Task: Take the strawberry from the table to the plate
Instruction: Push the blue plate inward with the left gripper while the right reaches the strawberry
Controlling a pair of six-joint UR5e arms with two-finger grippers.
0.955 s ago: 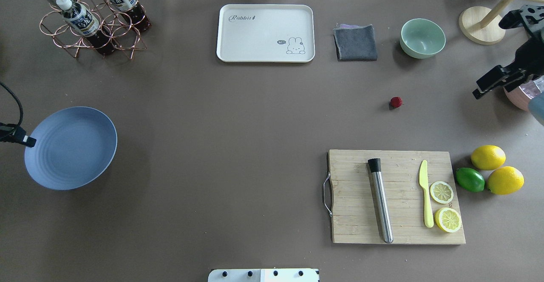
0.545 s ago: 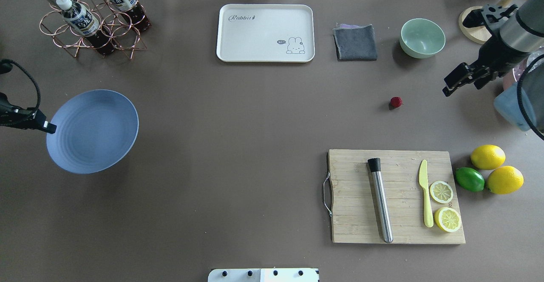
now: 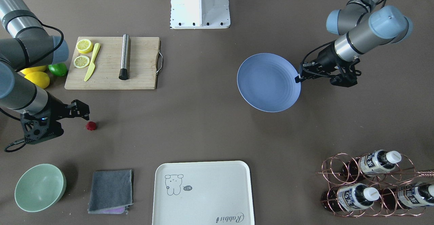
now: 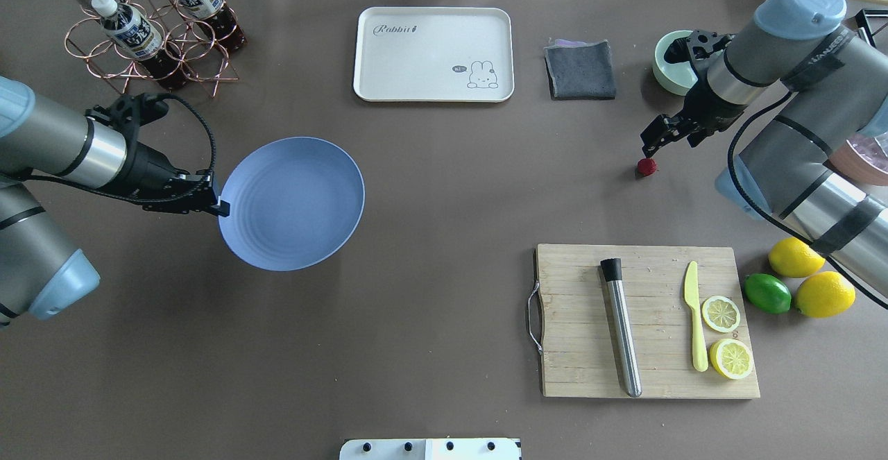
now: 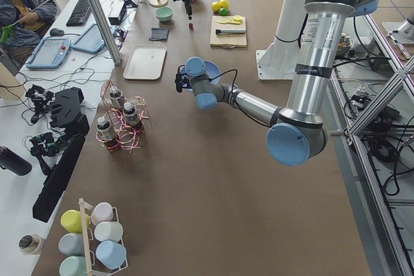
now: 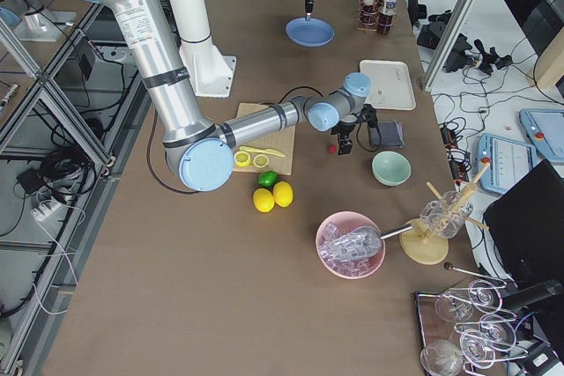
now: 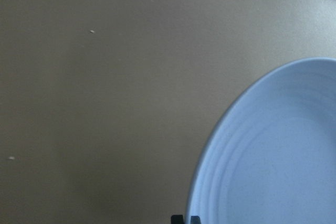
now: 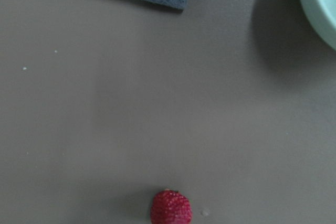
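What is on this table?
strawberry: 1, red, right half
plate: 1, blue, left of middle
tray: 1, cream, far middle
cloth: 1, grey, beside tray
bowl: 1, green, far right
board: 1, wooden, near right
rod: 1, steel, on board
knife: 1, yellow, on board
lemon halves: 2, yellow, on board
lemons: 2, yellow, beside board
lime: 1, green, beside lemons
bottles: 3, dark, far left
left tool: 1, black, gripping plate
right tool: 1, black, open by strawberry

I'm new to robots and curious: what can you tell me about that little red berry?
The strawberry is tiny, dark red, roundish and bumpy. It lies on the bare table, between the grey cloth and the cutting board. The right gripper hovers close by; nothing else seems to touch it.
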